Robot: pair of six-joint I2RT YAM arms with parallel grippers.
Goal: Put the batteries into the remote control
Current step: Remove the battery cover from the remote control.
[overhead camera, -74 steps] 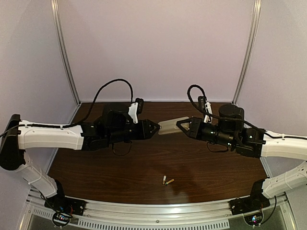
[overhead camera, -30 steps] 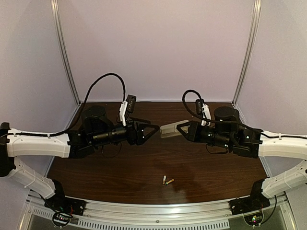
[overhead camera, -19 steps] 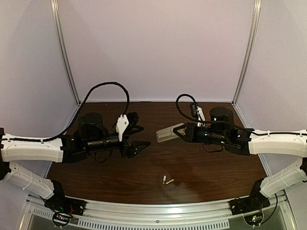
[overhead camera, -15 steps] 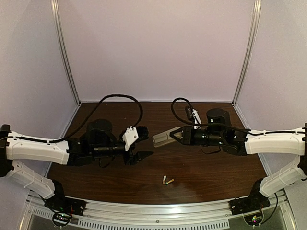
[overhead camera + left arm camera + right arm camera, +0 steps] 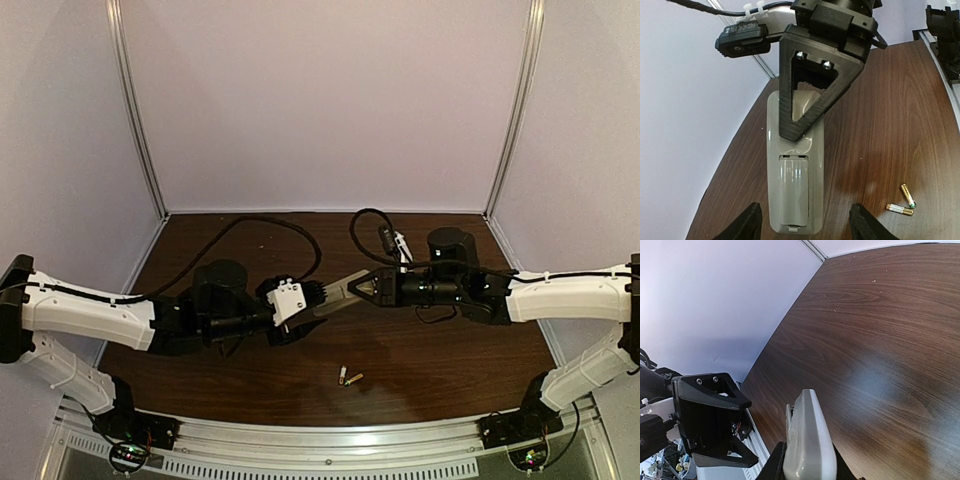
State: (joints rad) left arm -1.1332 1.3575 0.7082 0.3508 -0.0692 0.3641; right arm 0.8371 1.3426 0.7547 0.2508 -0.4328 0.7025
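arms (image 5: 85, 308): white links, black joints | cables (image 5: 262, 222): black, looped | right hand (image 5: 360, 288): black triangular fingers (image 5: 812, 59), two screws

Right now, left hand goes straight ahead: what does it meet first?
The remote, held by the right hand; its free end sits between the left hand's open fingers, though how near is unclear.

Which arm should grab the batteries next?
Left arm: its jaws are open and hold nothing. The right arm has its jaws shut on the remote, held above the table. Batteries lie loose on the table.
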